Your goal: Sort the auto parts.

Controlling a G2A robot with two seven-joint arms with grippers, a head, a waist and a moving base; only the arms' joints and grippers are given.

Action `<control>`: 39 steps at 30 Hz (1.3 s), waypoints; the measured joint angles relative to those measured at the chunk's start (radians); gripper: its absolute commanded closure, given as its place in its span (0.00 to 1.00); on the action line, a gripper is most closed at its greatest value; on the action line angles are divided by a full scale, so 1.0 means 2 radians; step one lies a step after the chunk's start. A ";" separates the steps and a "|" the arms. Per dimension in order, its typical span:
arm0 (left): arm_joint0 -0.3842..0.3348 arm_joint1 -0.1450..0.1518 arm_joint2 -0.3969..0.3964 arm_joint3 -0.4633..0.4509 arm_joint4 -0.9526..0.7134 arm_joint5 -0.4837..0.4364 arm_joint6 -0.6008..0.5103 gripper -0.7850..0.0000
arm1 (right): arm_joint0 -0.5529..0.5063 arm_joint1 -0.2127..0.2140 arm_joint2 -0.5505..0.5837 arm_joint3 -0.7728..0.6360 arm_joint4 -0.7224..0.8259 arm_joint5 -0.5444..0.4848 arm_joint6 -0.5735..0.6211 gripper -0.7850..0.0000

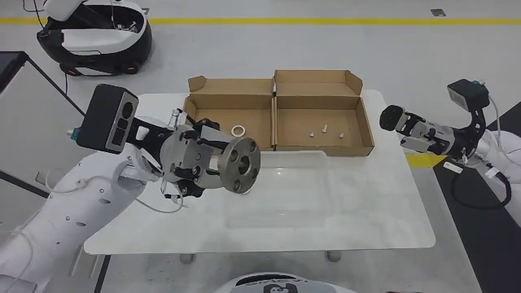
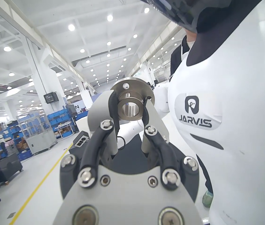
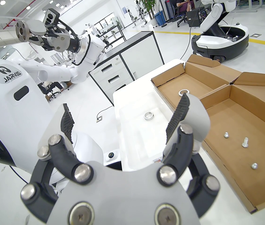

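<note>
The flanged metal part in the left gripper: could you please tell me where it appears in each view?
Top view: the flanged metal part is left of centre, just in front of the left cardboard box.
Left wrist view: the part is dead ahead, its hub pinched between the fingers.
Right wrist view: the part is far off, held aloft beyond the table, bolt-hole face toward the camera.
Shared landmark: the left gripper clamped on its hub.

Left arm comes in over the table's left edge, wrist rolled so the left gripper (image 1: 213,163) points sideways across the table. Its fingers are clamped on the hub of a flanged metal part (image 1: 238,164), held up in the air. Right arm sits just off the right edge, right gripper (image 3: 126,101) aimed back at the table, fingers spread wide.
</note>
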 measured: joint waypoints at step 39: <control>0.078 -0.022 -0.089 -0.014 -0.020 -0.005 0.042 1.00 | 0.000 0.000 0.000 0.000 0.000 0.000 0.000 0.00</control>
